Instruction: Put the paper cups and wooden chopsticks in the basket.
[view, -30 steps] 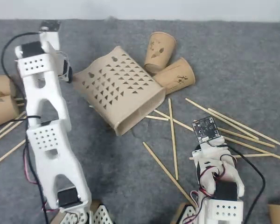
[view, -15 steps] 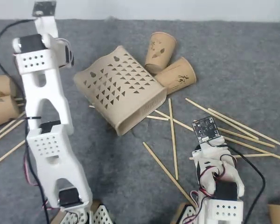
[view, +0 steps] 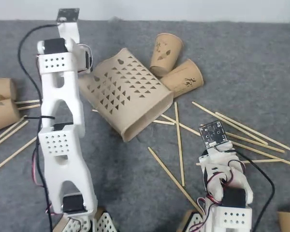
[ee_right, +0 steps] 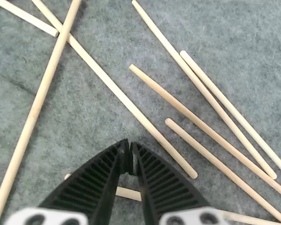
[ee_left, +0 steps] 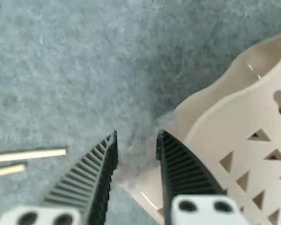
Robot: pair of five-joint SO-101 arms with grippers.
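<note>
Toward the far left corner of the grey felt-covered table (view: 261, 58), the white left arm is stretched nearly straight. Its black ribbed left gripper (ee_left: 137, 140) is slightly spread, with one finger at the scalloped rim of the tan perforated plastic basket (view: 125, 94), which lies tipped on its side, rim to the far left, base to the near right. Two brown paper cups (view: 166, 50) lie just beyond the basket and two more at the left edge, while near the front right edge the folded right arm holds its right gripper (ee_right: 129, 145) pressed together just over scattered pale wooden chopsticks (ee_right: 161, 129), most slanting far-left to near-right.
</note>
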